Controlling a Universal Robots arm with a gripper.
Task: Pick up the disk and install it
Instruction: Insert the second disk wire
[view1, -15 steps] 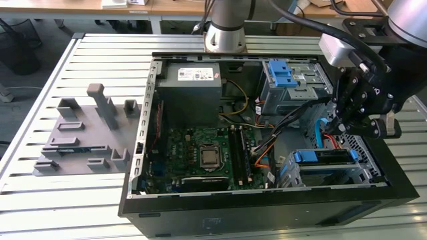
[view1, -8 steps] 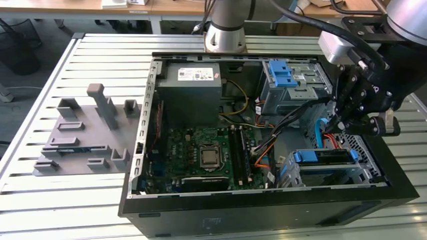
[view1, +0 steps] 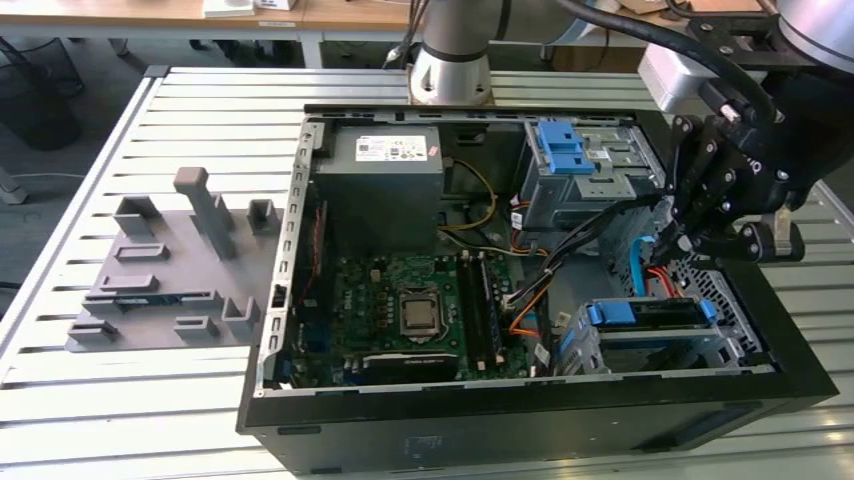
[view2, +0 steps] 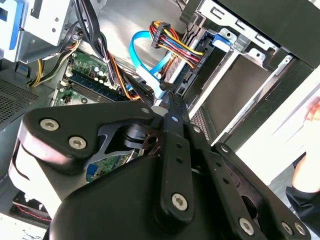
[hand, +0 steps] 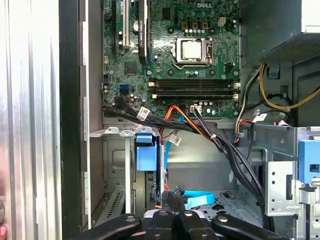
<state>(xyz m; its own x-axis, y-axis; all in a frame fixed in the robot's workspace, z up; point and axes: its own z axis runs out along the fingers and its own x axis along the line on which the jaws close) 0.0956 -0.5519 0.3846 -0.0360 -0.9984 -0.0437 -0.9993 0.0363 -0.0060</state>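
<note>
In the exterior view my claw (view1: 694, 238) hangs inside the open case (view1: 534, 420), at that view's right, just above the disk (view1: 650, 313), which sits on edge in its bay near the front corner, blue bracket up. A grey jig (view1: 167, 270) lies on the table (view1: 80, 400), well apart. In the second wrist view my fingers (view2: 175, 145) lie closed together, gripping nothing, beside the blue cable (view2: 140, 65). In the first wrist view the disk (hand: 145, 155) stands in the bay below the motherboard (hand: 170, 55).
</note>
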